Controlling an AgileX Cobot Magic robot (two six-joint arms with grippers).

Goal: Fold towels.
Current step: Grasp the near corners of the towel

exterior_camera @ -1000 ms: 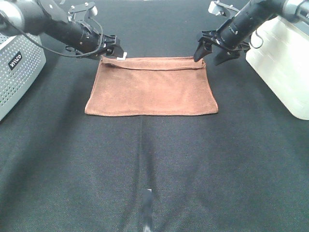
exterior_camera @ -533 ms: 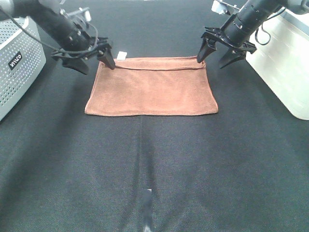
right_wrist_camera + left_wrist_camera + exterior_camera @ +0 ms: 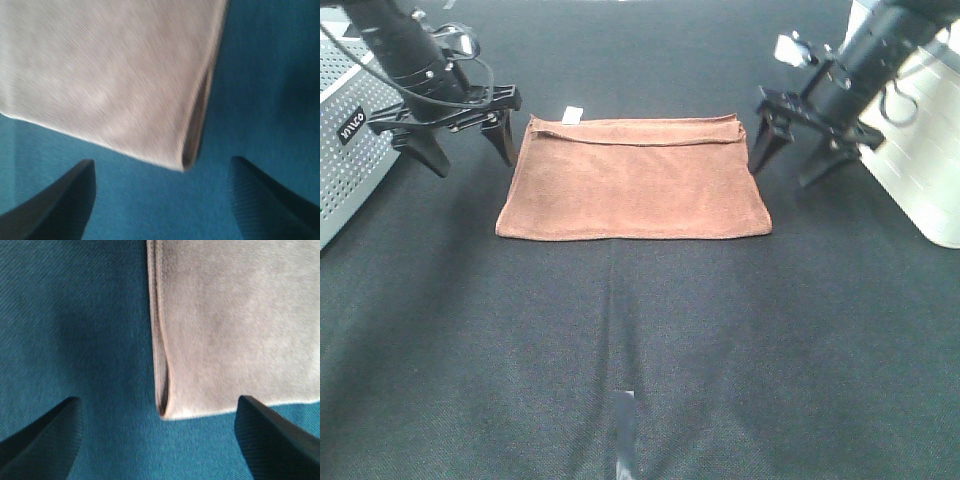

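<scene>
Exterior high: the towel (image 3: pixel 635 190) lies flat on the table (image 3: pixel 640 340), just toward 12 o'clock from the middle. Its long edges run 9 to 3, and a white tag (image 3: pixel 572 114) sits at its 11 o'clock corner. The left gripper (image 3: pixel 470 155) hangs just off the 10 o'clock corner with its jaws spread and empty. The right gripper (image 3: pixel 786 168) hangs just off the 2 o'clock corner, also apart and holding nothing. A perforated box (image 3: pixel 355 160) stands at 9 o'clock and a white bin (image 3: pixel 920 160) at 3 o'clock; the contents of both are hidden.

Left wrist: the towel's corner (image 3: pixel 225 330) shows two layers meeting at a rolled fold, between wide dark fingers (image 3: pixel 45 440) that do not touch it.

Right wrist: a blurred doubled corner (image 3: pixel 115 80) lies between parted fingers (image 3: pixel 270 195).

The towel looks light, limp and napped, so it should sag rather than slip. Pinching both layers at the corners seems the surest hold.
</scene>
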